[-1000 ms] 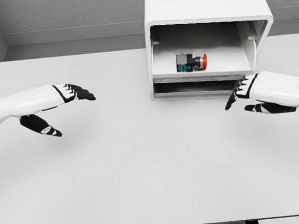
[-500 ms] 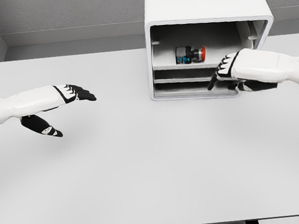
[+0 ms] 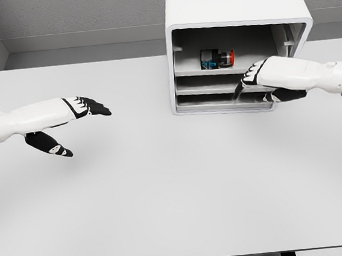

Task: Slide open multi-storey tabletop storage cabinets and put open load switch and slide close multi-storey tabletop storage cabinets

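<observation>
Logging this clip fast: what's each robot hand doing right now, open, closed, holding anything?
Left robot hand: open, fingers extended, holding nothing, above the table.
Right robot hand: open, holding nothing, fingers at the cabinet shelves.

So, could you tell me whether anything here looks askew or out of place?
Nothing stands out. The switch lies on the top shelf of the cabinet, the right hand is at the shelf fronts, and the left hand hovers over the table.

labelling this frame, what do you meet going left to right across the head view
white left hand with black fingers → white tabletop storage cabinet's left wall → black load switch with red button, on the upper shelf → white right hand with black fingers at the shelf fronts
</observation>
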Robot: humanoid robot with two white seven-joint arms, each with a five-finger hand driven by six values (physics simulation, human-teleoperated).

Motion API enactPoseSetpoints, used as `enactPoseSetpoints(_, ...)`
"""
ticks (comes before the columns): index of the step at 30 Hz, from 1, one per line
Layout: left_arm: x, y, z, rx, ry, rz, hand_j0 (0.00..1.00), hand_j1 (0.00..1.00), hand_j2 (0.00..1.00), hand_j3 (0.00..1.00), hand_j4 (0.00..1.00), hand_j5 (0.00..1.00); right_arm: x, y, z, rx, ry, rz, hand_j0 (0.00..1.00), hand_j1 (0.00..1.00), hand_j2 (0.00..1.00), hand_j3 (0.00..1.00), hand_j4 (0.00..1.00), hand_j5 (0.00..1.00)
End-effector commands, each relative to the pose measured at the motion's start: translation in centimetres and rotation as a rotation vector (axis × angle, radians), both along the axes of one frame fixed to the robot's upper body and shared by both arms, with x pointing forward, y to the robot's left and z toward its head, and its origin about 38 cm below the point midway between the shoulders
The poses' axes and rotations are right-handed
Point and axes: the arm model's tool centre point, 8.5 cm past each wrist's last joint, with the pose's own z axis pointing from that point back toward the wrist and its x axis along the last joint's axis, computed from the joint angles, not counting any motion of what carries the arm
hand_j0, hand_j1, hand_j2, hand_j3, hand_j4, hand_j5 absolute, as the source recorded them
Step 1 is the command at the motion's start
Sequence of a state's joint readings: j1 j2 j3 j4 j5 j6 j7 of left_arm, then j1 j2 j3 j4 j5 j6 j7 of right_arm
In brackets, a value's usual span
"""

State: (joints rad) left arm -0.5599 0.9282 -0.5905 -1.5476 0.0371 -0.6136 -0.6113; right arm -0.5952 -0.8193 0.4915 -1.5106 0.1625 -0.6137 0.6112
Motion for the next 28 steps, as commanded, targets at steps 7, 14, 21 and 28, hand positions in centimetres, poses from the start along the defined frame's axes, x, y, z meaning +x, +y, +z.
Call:
enactPoseSetpoints(7,0.0,0.0,0.0,-0.007,0.005,0.001,1.0,1.0,1.0,1.0,1.0,1.0,-0.1,0.6,0.0,-0.004,0.001,0.018,0.67,0.67,0.67,0.67,0.67,0.67)
enactPoseSetpoints(14,0.0,-0.1,0.0,-0.008,0.005,0.001,1.0,1.0,1.0,1.0,1.0,1.0,-5.4,-0.4,1.3,-0.041,-0.052,0.064,1.0,1.0,1.0,1.0,1.0,1.0)
enactPoseSetpoints(21,0.4,0.9,-1.6,-0.002,0.049,0.04,1.0,1.0,1.0,1.0,1.0,1.0,-6.1,-0.1,-0.4,-0.045,-0.005,0.073,1.0,1.0,1.0,1.0,1.0,1.0)
enactPoseSetpoints(28,0.4,0.9,-1.8,0.0,0.051,0.04,1.0,1.0,1.0,1.0,1.0,1.0,-6.0,-0.1,-0.3,-0.045,-0.006,0.073,1.0,1.0,1.0,1.0,1.0,1.0)
